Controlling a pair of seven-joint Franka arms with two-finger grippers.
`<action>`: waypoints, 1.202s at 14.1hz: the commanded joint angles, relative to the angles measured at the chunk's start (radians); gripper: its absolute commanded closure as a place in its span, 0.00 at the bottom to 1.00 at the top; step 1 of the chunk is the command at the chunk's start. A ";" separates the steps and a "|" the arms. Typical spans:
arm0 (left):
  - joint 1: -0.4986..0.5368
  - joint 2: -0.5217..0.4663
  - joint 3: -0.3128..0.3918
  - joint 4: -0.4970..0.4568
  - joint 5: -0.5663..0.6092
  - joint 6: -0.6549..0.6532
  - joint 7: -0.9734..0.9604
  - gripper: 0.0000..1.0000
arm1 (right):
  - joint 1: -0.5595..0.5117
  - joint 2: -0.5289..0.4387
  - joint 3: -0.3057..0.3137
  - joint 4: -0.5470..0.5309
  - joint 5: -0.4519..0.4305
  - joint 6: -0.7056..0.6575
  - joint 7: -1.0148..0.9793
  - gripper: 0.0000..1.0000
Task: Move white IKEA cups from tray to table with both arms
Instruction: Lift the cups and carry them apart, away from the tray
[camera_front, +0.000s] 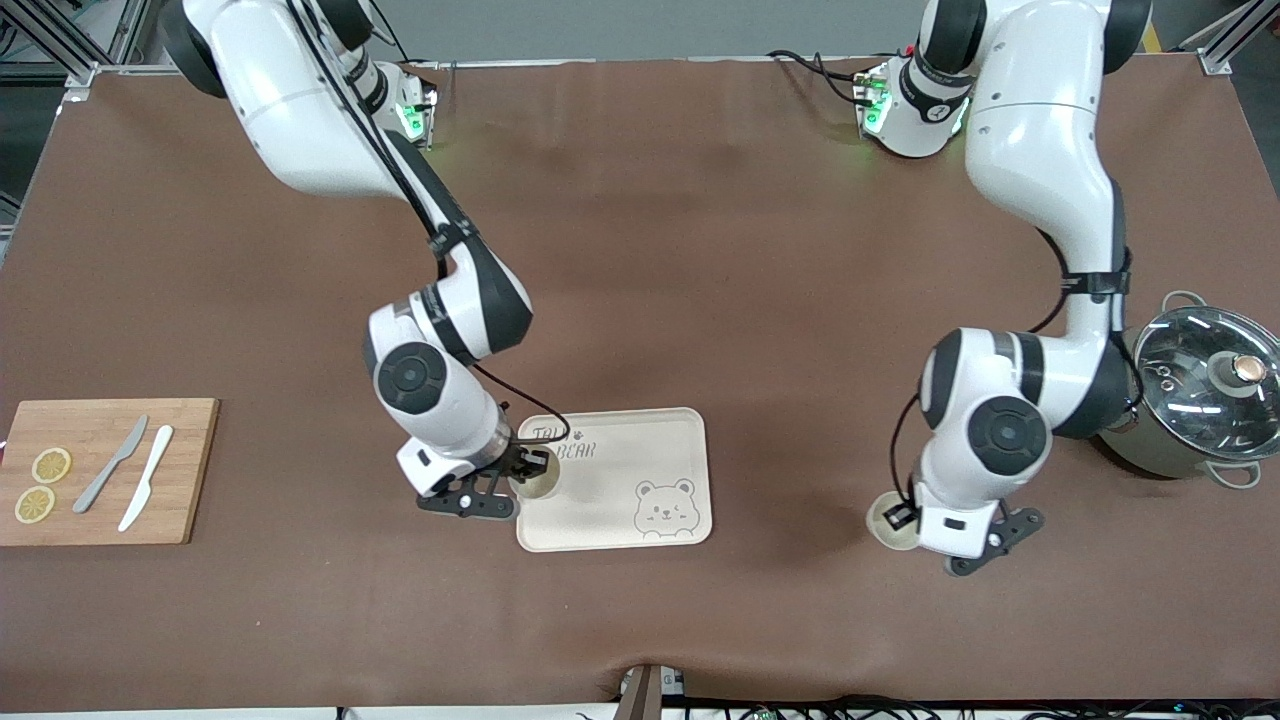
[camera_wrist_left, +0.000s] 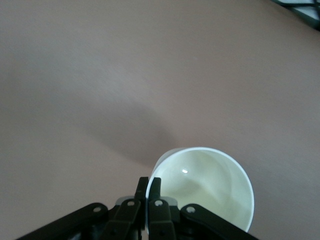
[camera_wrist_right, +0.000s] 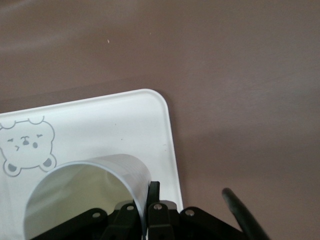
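Observation:
One white cup (camera_front: 538, 482) is at the bear-printed tray's (camera_front: 640, 520) end toward the right arm. My right gripper (camera_front: 524, 468) is shut on its rim, one finger inside and one outside. In the right wrist view the cup (camera_wrist_right: 85, 192) is over the tray (camera_wrist_right: 125, 125), pinched by the fingers (camera_wrist_right: 156, 192). The other white cup (camera_front: 890, 520) is over the brown cloth toward the left arm's end. My left gripper (camera_front: 906, 517) is shut on its rim. The left wrist view shows this cup (camera_wrist_left: 210, 187) with the fingers (camera_wrist_left: 154, 187) clamping its wall. I cannot tell whether either cup touches down.
A wooden cutting board (camera_front: 190, 470) with two lemon slices (camera_front: 50, 465) and two knives (camera_front: 145, 477) lies at the right arm's end. A steel pot with a glass lid (camera_front: 1205, 390) stands at the left arm's end, close to the left arm's elbow.

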 joint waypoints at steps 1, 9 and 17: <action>0.046 -0.013 -0.014 -0.024 0.010 0.024 0.072 1.00 | -0.077 -0.120 0.016 -0.032 -0.001 -0.127 -0.130 1.00; 0.162 0.010 -0.048 -0.072 -0.042 0.176 0.207 1.00 | -0.385 -0.233 0.015 -0.040 0.073 -0.357 -0.718 1.00; 0.208 0.056 -0.072 -0.077 -0.085 0.198 0.262 1.00 | -0.531 -0.153 0.013 -0.087 0.078 -0.244 -0.982 1.00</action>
